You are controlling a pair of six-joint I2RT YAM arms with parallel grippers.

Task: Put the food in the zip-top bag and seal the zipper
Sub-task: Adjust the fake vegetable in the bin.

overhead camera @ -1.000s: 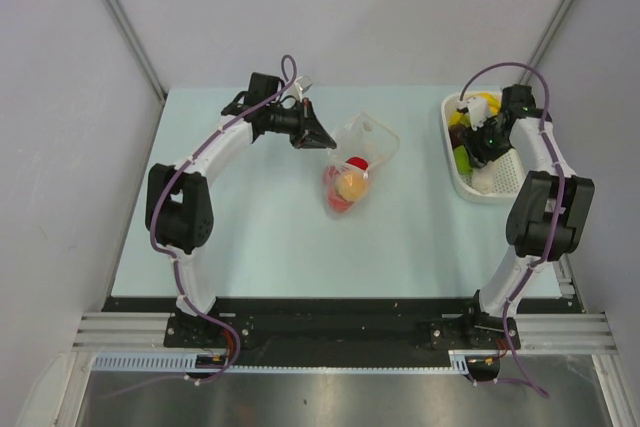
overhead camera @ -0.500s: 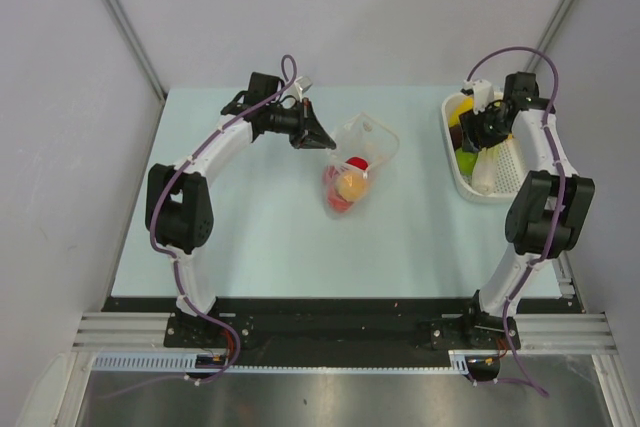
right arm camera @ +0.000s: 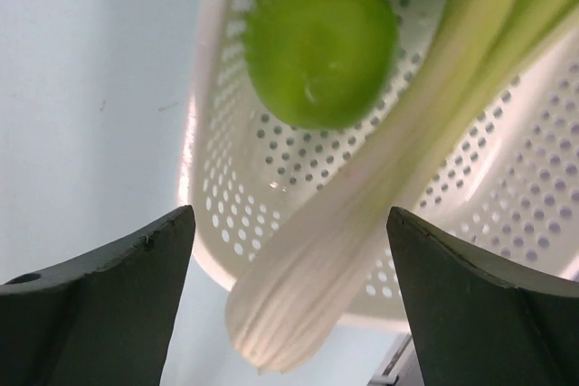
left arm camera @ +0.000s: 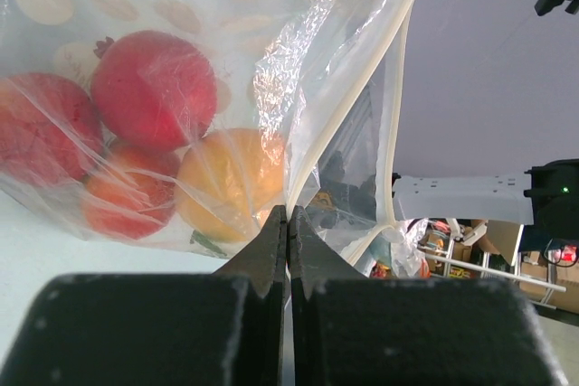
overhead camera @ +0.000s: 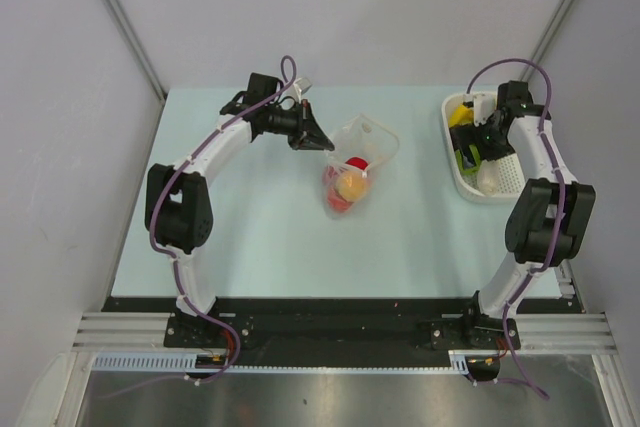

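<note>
Grey walls close in a pale blue-green surface (overhead camera: 260,237), with the zip-top bag (overhead camera: 362,152) lying near its middle, toward the far edge. My left jaws are fully shut, pinching the bag's rim right at the zipper (left arm camera: 357,97), so the mouth stands lifted and open toward the right. Inside the bag lies part of the food (overhead camera: 345,185): red fruits (left arm camera: 149,88) pressed against an orange one (left arm camera: 231,183). My right jaws stand wide apart and hold nothing, hanging over the white perforated basket (right arm camera: 507,178) at the far right corner of the surface. A green fruit (right arm camera: 321,51) rests on the basket floor ahead of them. I judge the fruits light, hard and glossy, likely to roll or squirt out of a shallow pinch, so they are best taken across their widest part. The bag is thin, limp and crinkly and would probably slump if released; the zipper is its stiffest line and the sensible place to hold. A pale green stalk (right arm camera: 362,214) lies slantwise between my open right jaws and partly beside the green fruit, so it may be caught first. The basket's raised wall and other items, yellow and dark, at its far end also crowd the approach.
</note>
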